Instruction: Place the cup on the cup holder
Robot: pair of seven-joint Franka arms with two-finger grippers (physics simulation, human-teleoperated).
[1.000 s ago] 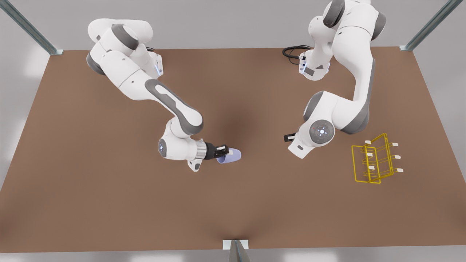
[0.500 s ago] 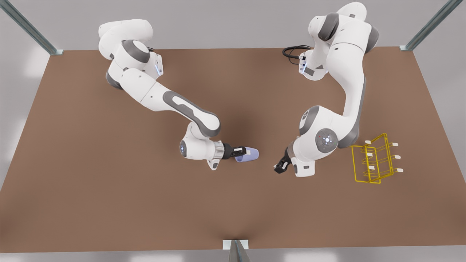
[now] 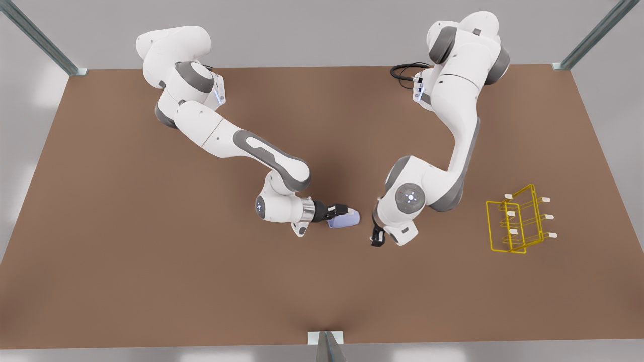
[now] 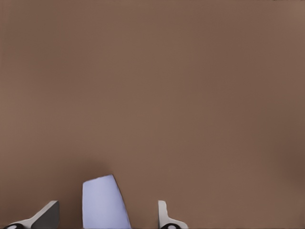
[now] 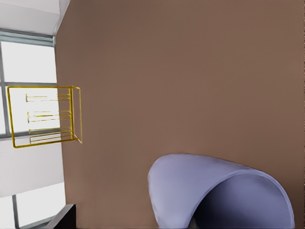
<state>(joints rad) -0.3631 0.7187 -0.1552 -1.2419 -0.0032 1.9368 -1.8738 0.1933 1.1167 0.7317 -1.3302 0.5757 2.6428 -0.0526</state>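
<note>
Cup (image 3: 347,220) clamped sideways in right gripper (image 3: 341,213), frame centre.
Left gripper (image 3: 376,240), claw apart, hangs between cup and cup holder (image 3: 518,226), right side.

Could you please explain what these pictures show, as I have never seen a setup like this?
These are simulator renders of two white robot arms, each ending in a two-finger gripper. The front view looks down on a brown table from above. The other two pictures come from small cameras on the arms' wrists.

The right gripper, on the front view's left, is shut on a small lavender cup, held on its side. Its wrist camera sees the cup up close, with the yellow wire rack beyond.

The left gripper, on the front view's right, points down near the cup with its fingers open, holding nothing.

The rack stands on the table at the front view's right, apart from both grippers. The cup is meant to go on it.
</note>
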